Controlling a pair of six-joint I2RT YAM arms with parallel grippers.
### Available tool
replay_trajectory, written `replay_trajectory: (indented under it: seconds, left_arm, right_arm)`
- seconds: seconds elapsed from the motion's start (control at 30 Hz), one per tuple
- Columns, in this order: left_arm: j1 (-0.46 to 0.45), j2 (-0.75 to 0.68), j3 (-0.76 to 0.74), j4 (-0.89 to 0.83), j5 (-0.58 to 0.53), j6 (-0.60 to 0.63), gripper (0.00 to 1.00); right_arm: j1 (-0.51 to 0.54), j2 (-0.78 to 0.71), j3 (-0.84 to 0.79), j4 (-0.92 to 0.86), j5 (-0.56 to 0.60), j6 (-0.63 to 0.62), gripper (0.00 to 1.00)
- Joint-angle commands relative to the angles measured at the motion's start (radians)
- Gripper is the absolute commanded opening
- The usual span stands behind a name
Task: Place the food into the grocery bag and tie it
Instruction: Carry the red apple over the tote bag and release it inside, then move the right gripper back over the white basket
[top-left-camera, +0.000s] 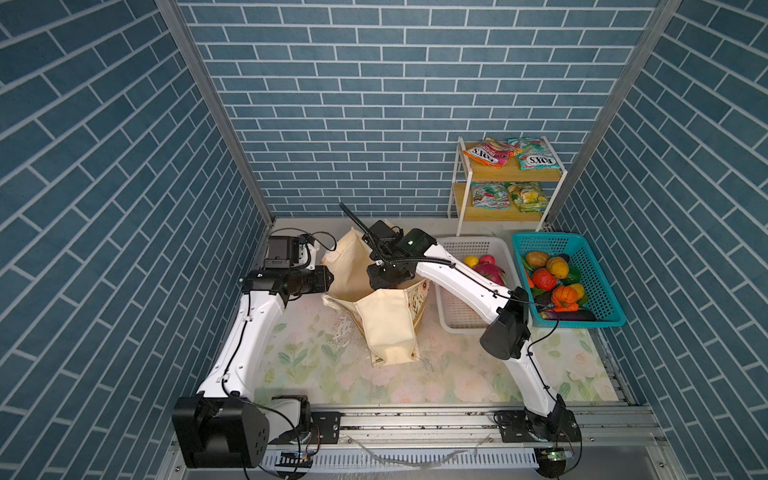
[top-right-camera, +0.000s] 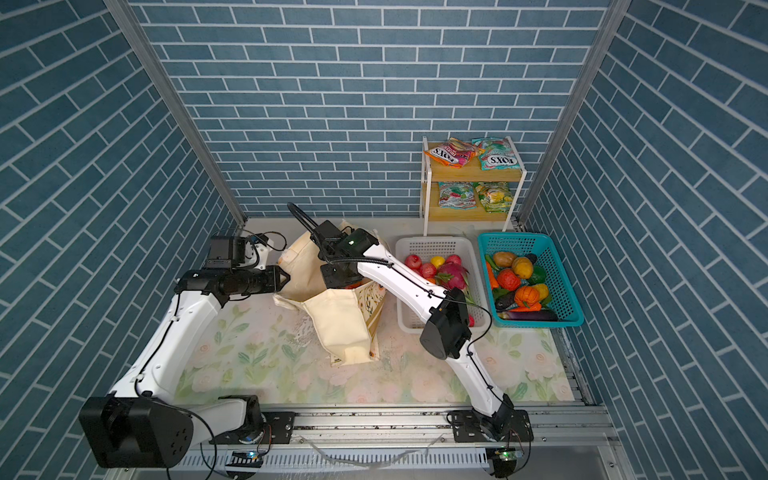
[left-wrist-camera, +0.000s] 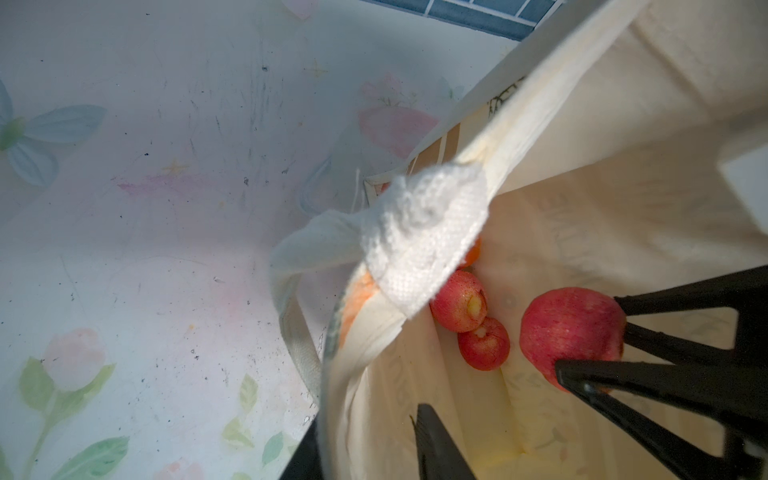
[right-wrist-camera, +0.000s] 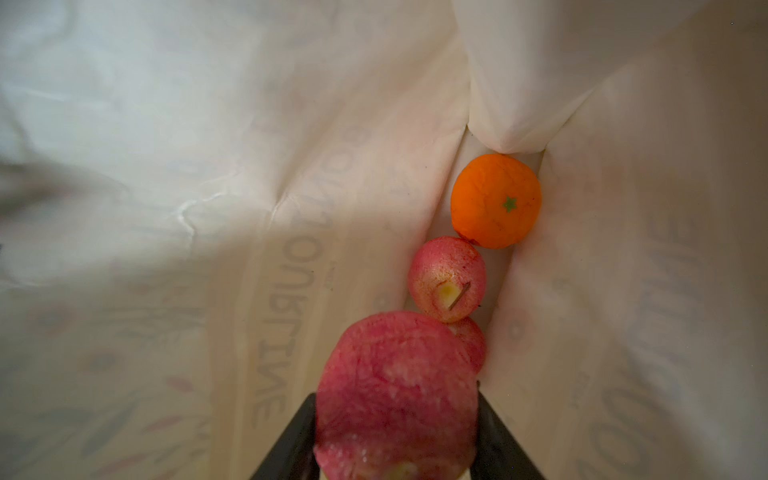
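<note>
The cream grocery bag (top-left-camera: 386, 328) (top-right-camera: 336, 324) stands open at mid-table. My right gripper (right-wrist-camera: 395, 395) reaches down into its mouth, shut on a red apple (right-wrist-camera: 395, 382) that hangs above the bag's floor; the left wrist view shows the same apple (left-wrist-camera: 569, 328). On the floor of the bag lie an orange (right-wrist-camera: 496, 199) and two smaller red apples (right-wrist-camera: 446, 278). My left gripper (top-left-camera: 328, 278) stands open at the bag's left rim, one finger (left-wrist-camera: 436, 444) inside and the other outside the cloth. A white woven handle (left-wrist-camera: 424, 237) folds over the rim.
A white basket (top-left-camera: 457, 320) right of the bag holds a dragon fruit (top-left-camera: 490, 272) and other fruit. Beyond it a teal basket (top-left-camera: 606, 291) is full of vegetables. A small two-tier shelf (top-left-camera: 511, 174) at the back right carries several FOX'S packets (top-left-camera: 486, 153).
</note>
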Motion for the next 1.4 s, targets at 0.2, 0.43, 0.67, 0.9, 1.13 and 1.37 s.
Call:
replay_trajectory:
  seconds: [0.2,0.43,0.67,0.9,1.13,1.37]
  left_arm:
    - [-0.002,-0.021,-0.011,-0.011,-0.004,0.007,0.36]
    - [-0.002,-0.020,-0.012,-0.010,-0.005,0.007,0.36]
    - [-0.002,-0.018,-0.012,-0.011,-0.006,0.007,0.36]
    - [-0.002,-0.019,-0.012,-0.010,-0.007,0.007,0.36]
    - [-0.002,-0.019,-0.012,-0.007,-0.003,0.006,0.36]
    - [-0.002,-0.017,-0.012,-0.007,-0.004,0.004,0.36]
  right_arm:
    - [-0.001,0.029,0.011,-0.049,0.050,-0.048,0.59]
    - [0.000,-0.031,0.050,-0.049,0.101,-0.062,0.99]
    - [0.004,-0.283,0.072,0.031,0.294,-0.117,0.99]
    - [-0.015,-0.703,-0.367,0.406,0.472,-0.242,0.99]
    - [-0.158,-0.988,-0.768,0.566,0.558,-0.123,0.93]
    - [-0.372,-1.027,-0.934,0.376,0.462,0.148,0.91]
